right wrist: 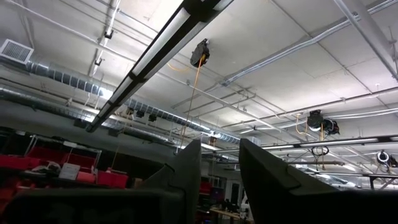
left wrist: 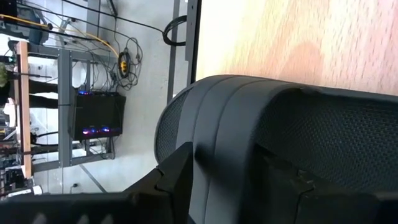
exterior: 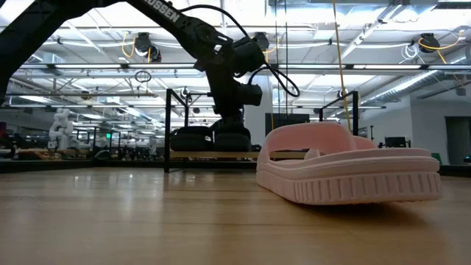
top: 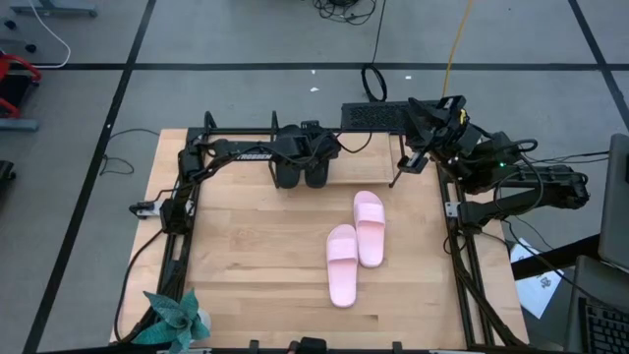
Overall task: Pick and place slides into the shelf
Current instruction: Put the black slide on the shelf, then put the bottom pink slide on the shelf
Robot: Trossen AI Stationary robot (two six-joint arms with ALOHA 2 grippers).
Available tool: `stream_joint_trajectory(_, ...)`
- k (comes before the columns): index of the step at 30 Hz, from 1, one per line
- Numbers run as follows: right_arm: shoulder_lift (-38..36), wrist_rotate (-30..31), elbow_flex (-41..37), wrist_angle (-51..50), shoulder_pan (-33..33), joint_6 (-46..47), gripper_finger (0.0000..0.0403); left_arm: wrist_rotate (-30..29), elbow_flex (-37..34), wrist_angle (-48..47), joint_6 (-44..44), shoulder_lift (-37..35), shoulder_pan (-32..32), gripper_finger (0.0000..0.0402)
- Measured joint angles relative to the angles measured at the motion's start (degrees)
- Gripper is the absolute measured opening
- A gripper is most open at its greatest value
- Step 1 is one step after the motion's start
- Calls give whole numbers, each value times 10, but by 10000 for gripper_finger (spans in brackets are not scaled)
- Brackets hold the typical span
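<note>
High view: I see my left gripper (top: 303,155) reaching across the far edge of the tabletop (top: 246,256) to the black slides (top: 302,173), which sit side by side at the shelf (top: 251,154) along that far edge. The two pink slides (top: 355,246) lie on open wood near the middle of the tabletop, slightly staggered and touching along their sides, the farther one ending just short of the shelf. My right gripper (top: 405,162) is folded back at the far right corner, over the frame rail and clear of every slide. A green pinwheel-like ornament (top: 175,317) rests at the near left corner.

Low view: one pink slide (exterior: 346,171) fills the foreground, sole flat on the wood. Behind it the left gripper (exterior: 232,121) comes down onto the black pair (exterior: 210,138), which rests on the light board of the shelf (exterior: 221,155) between its black uprights.

Left wrist view: my two dark fingers (left wrist: 180,177) stand moderately apart with the strap of a black slide (left wrist: 261,134) between them; I cannot tell whether they press it.

Right wrist view: the right fingers (right wrist: 186,168) are held a narrow gap apart with nothing between them, aimed up at the ceiling lights.
</note>
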Motion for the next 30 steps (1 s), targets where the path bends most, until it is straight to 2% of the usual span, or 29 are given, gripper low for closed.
stream_joint_trajectory(30,0,0,0,-6,0,19,98,-6,0,-32,-26,-37,-43,150)
